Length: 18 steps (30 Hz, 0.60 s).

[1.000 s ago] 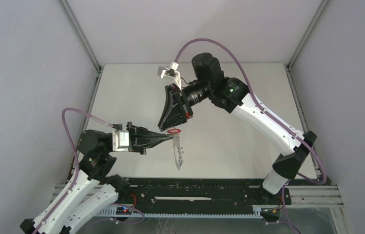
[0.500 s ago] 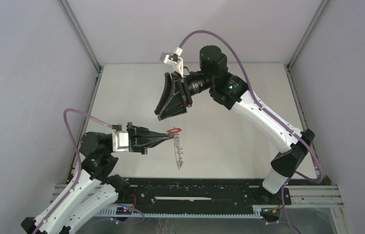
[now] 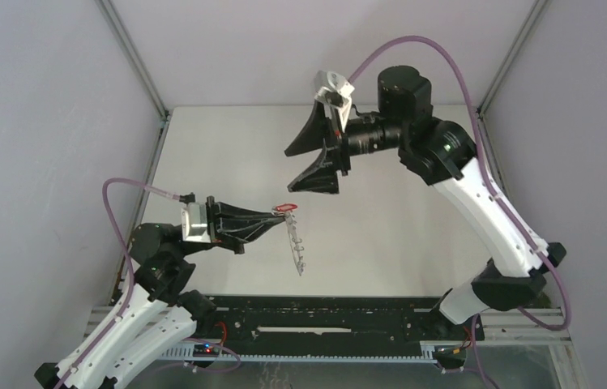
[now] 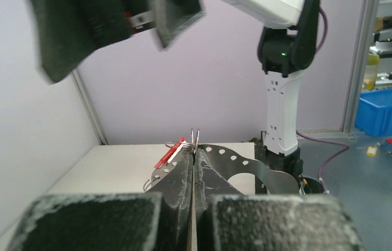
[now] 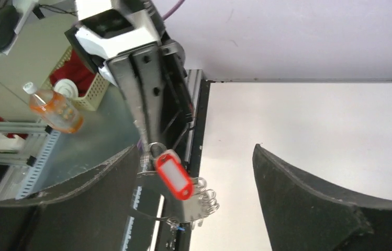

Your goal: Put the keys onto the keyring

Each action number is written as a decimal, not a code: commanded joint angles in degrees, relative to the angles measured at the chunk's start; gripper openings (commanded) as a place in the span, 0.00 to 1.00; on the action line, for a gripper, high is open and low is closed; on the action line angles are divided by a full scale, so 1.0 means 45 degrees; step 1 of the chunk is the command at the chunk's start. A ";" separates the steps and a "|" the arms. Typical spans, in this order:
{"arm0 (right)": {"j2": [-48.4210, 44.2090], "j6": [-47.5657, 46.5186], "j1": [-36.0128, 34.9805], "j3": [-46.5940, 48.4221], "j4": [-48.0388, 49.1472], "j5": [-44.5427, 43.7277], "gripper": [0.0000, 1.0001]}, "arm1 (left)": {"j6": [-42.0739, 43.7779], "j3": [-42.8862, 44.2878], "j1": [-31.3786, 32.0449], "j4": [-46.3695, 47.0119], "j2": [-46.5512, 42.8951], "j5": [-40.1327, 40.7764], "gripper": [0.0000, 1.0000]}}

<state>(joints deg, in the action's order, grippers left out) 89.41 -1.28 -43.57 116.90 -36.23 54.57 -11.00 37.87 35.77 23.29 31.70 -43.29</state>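
**Keyring clamped in the left gripper, red key at the clamped spot**

The left gripper [image 3: 278, 215] is pressed together on the keyring [image 3: 297, 252]. In the left wrist view its two fingers meet at the tips, with a thin slit between them further back. It grips the ring at the upper end, so the grey metal hangs down from the fingertips. The ring is held above the table [image 3: 397, 235] and sits nearly edge-on to the overhead camera.

From the left wrist, the part beside the fingers shows as a curved flat band pierced with round holes. From the right wrist, small wire loops line its lower rim.

The red key [image 3: 287, 208] sits right at the clamped spot, touching the ring just beside the fingertips (its head carries a pale label window, plain in the right wrist view). Whether it is threaded on a loop or only lies against the metal cannot be told.

The right gripper [image 3: 293, 170] stands wide apart and holds nothing. It is raised above the table, up and to the right of the left gripper and well apart from the keyring. Its fingers point back toward the keyring, which shows between them in its own camera.
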 commanded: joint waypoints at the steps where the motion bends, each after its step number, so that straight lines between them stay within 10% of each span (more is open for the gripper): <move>1: -0.1389 -0.4129 -0.1308 -0.0212 -0.2297 -0.2501 0.84 | -0.1182 0.0200 0.0059 0.0658 -0.0061 0.1258 0.00; 18: -0.1234 -0.7470 -0.4202 -0.0523 -0.3481 -0.5902 0.54 | -0.0738 0.0097 0.0059 0.0224 -0.0228 0.0791 0.00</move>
<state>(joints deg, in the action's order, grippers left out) 84.09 -31.73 -60.97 114.41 -52.34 31.20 -16.05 37.87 35.79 23.16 31.62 -38.81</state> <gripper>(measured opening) 0.565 0.008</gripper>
